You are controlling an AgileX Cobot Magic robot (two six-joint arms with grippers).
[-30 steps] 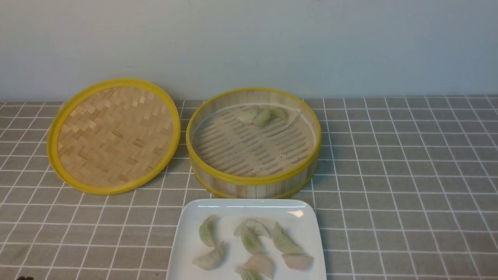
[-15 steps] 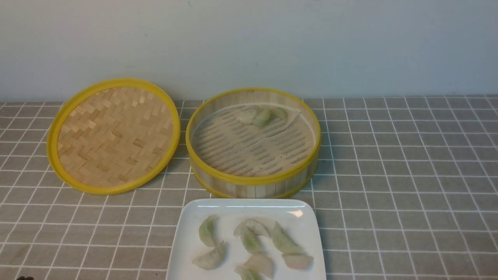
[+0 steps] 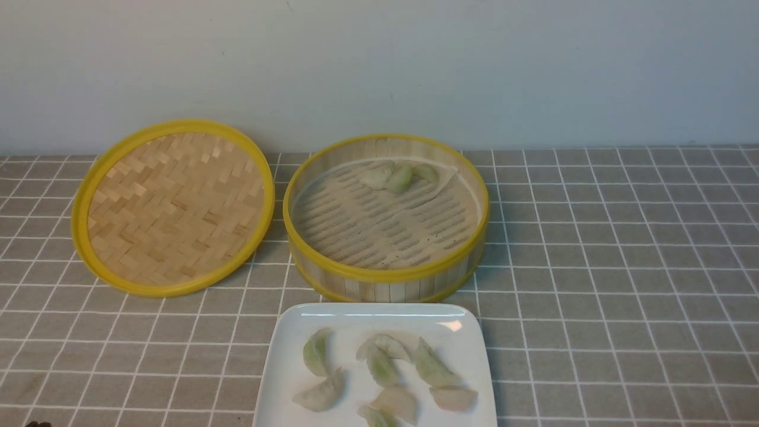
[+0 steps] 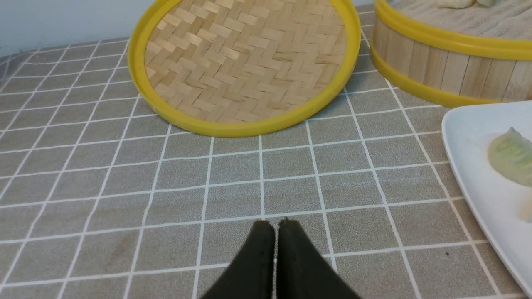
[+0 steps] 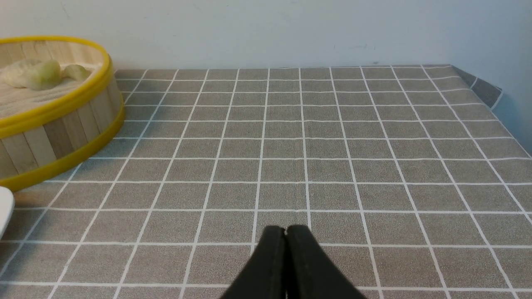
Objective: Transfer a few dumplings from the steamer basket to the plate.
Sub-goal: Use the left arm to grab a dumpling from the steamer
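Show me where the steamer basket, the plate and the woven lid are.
steamer basket (image 3: 385, 274): front view, on its near yellow rim.
plate (image 3: 284, 369): front view, on its bare left part.
woven lid (image 3: 172, 204): front view, on the middle of its weave.

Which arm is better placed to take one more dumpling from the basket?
Probably the right: the dumplings in the steamer basket show plainly before the right gripper; the lid lies before the left gripper.

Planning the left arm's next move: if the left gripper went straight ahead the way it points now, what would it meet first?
Probably the near yellow rim of the woven lid, beyond the checked cloth; the shut left gripper points at it. Its height is unclear, so it might pass over.
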